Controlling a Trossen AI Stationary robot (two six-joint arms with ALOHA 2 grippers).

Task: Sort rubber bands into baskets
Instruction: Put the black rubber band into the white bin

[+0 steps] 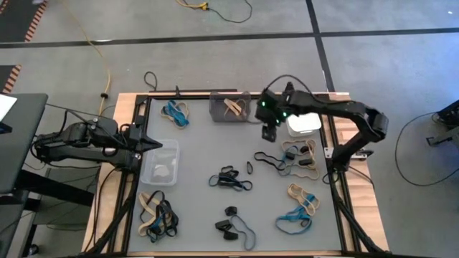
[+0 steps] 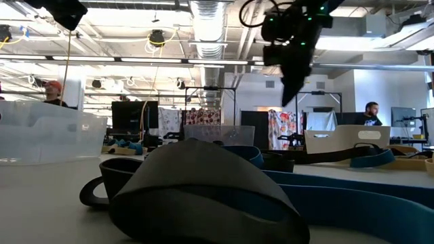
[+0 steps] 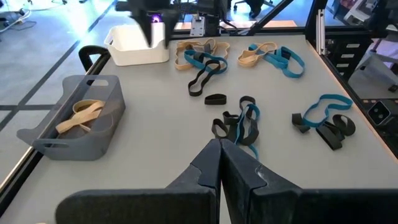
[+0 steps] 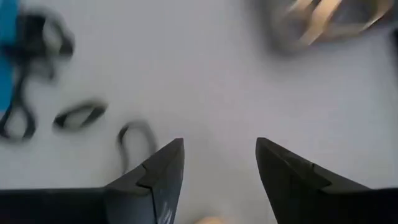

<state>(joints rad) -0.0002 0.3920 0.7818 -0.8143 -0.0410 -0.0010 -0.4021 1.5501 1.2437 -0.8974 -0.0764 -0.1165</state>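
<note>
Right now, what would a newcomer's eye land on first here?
The right gripper hangs open above the table beside the dark grey basket, which holds a tan band. Tangled tan, black and blue rubber bands lie scattered over the table, and the left gripper waits shut by the clear basket.

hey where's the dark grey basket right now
In the high view the dark grey basket sits at the table's far edge, near the middle, holding a tan rubber band. The right gripper hovers just to its right, with the white basket beyond.
</note>
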